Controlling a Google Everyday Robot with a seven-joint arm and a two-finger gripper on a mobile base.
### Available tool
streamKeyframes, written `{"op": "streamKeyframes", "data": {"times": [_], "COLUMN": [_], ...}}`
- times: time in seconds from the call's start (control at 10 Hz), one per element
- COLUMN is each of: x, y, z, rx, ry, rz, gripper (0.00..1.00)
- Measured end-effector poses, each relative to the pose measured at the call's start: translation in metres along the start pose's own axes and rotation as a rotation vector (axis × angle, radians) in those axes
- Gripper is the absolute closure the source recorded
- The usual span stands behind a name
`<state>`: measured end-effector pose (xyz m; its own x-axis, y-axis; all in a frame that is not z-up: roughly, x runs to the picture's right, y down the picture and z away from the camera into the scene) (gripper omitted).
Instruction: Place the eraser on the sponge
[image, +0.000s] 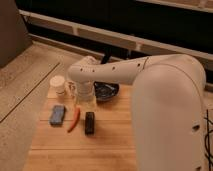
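The eraser (89, 122), a small black block, lies on the wooden table (75, 150). The blue sponge (57, 115) lies flat to its left. A thin orange-red carrot-like piece (74, 120) rests between them. My gripper (86, 99) hangs at the end of the white arm, just above and behind the eraser and apart from it. The arm's wrist covers most of the gripper.
A white round jar (58, 86) stands at the table's back left. A dark bowl (106, 91) sits behind the gripper. My large white arm (165, 100) fills the right side of the view. Speckled floor lies to the left.
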<state>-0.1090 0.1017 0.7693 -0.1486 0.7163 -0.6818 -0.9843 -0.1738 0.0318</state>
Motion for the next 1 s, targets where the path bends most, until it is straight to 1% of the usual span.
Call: {"op": "streamKeyframes", "data": {"times": [0.1, 0.3, 0.4, 0.5, 0.7, 0.8, 1.0], "x": [0.003, 0.014, 0.026, 0.032, 0.050, 0.057, 0.066], "y": [0.003, 0.010, 0.012, 0.012, 0.010, 0.006, -0.001], "z": [0.004, 0.007, 0.004, 0.002, -0.006, -0.008, -0.012], "rx": [-0.012, -0.027, -0.018, -0.009, 0.033, 0.055, 0.077], "ry": [0.008, 0.011, 0.004, -0.006, -0.032, -0.039, -0.046], "rz": [0.017, 0.025, 0.021, 0.016, 0.000, 0.003, 0.022], "gripper": [0.35, 0.35, 0.35, 0.35, 0.35, 0.35, 0.35]}}
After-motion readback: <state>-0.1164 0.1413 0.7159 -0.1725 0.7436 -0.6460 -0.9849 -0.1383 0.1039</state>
